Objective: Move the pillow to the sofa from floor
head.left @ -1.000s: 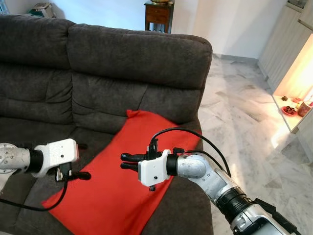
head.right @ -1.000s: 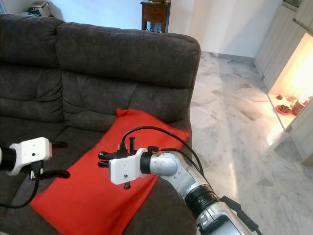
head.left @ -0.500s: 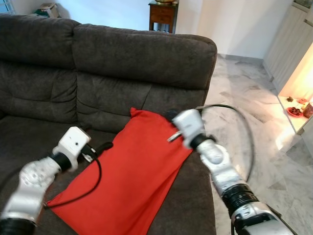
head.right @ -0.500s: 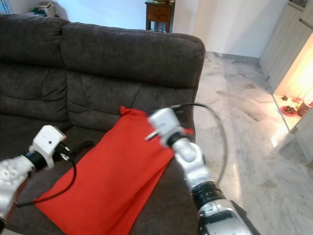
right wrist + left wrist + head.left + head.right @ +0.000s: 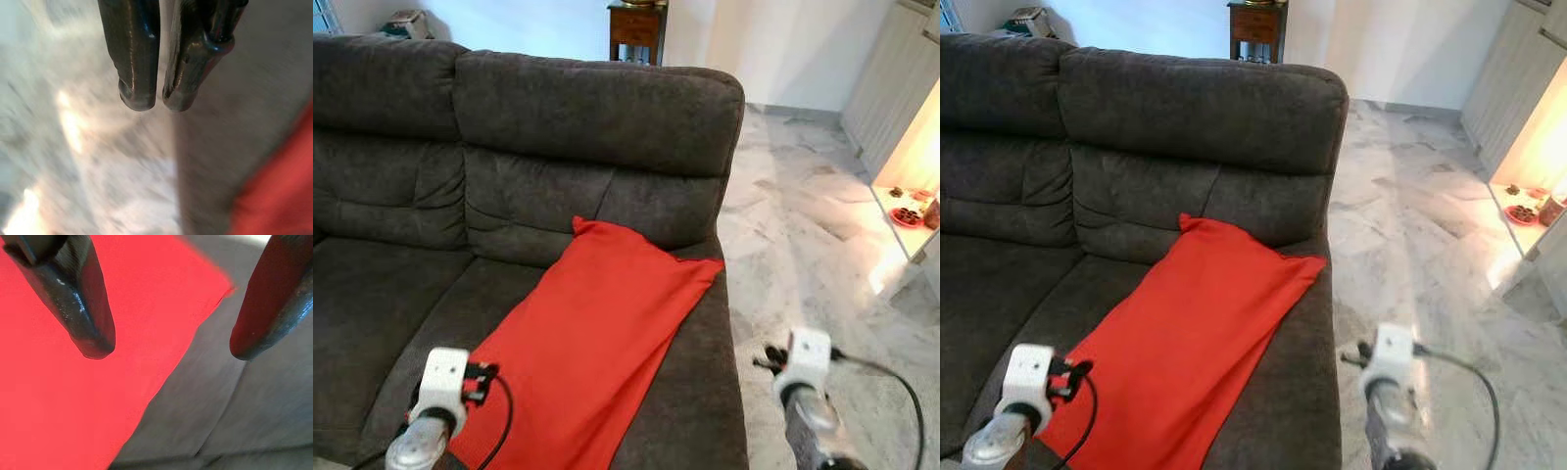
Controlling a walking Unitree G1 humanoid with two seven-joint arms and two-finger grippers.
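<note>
Lying flat on dark grey sofa (image 5: 558, 127), bright red pillow (image 5: 597, 333), left end effector (image 5: 166, 345) apart, right end effector (image 5: 150, 103) together.

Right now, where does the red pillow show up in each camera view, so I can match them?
Left eye: the red pillow lies flat on the sofa seat, centre.
Right eye: same pillow, slightly left of centre.
Left wrist: red fabric behind the fingers, its edge against grey cushion.
Right wrist: blurred red patch at the frame's lower right corner.
Shared landmark: the dark grey sofa.
</note>
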